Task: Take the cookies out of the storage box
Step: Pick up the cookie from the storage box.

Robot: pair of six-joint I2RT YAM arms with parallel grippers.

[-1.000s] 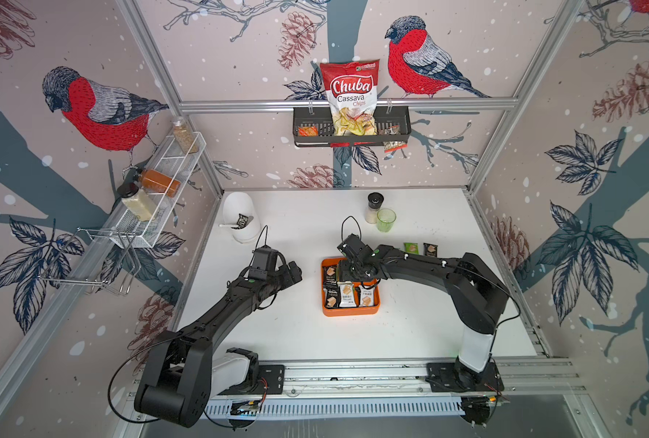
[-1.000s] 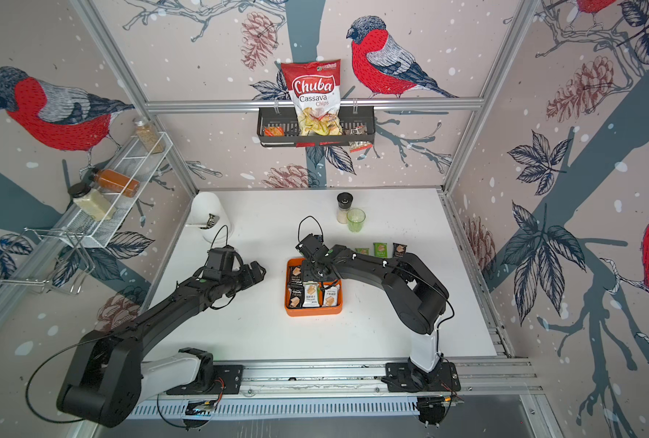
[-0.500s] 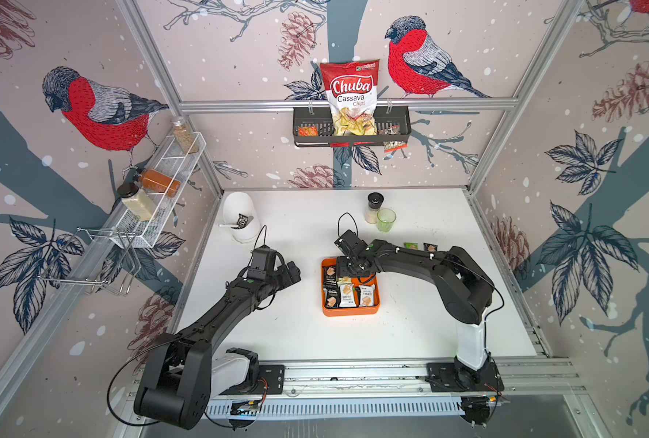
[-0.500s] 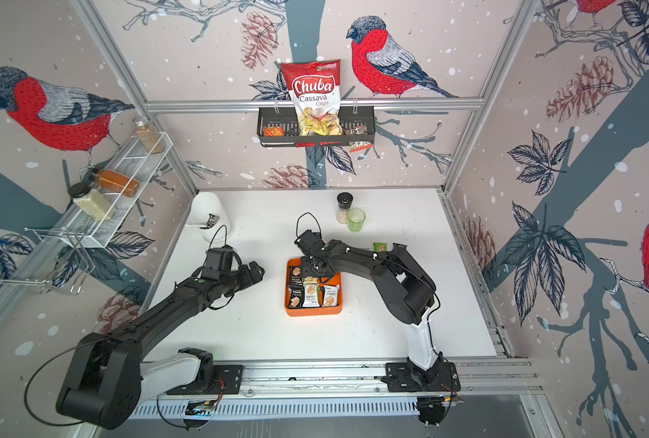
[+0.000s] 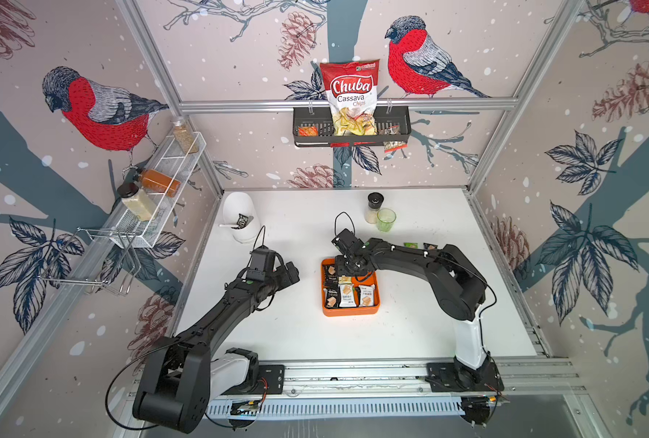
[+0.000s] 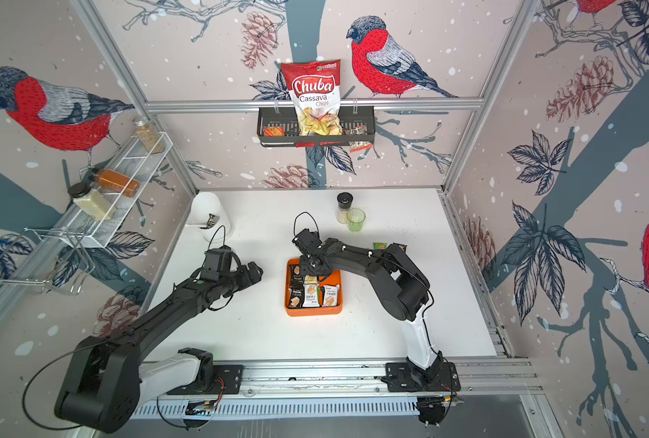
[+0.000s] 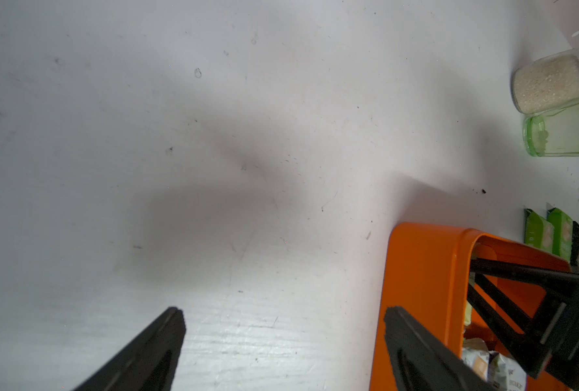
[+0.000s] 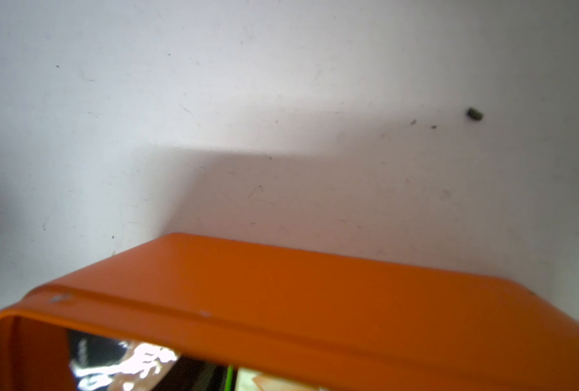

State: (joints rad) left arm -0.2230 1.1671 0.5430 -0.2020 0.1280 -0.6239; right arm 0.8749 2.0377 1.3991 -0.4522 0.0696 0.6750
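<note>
Orange storage box (image 5: 350, 313): cookies (image 5: 346, 295) likely light, slippery; pinch packet edge; left gripper (image 7: 283, 313) fingers apart; right gripper (image 5: 349, 270) cannot tell.

The red-and-white bag (image 5: 351, 96) standing in the black wire basket (image 5: 298, 117) reads "Chuba Cassava Chips" in both top views; the print on the cookies (image 5: 347, 295) in the storage box (image 5: 349, 311) is too small to read.

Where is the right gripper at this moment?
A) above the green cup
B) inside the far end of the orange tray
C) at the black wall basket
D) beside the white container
B: in a top view the right gripper points down into the far end of the orange tray.
</note>
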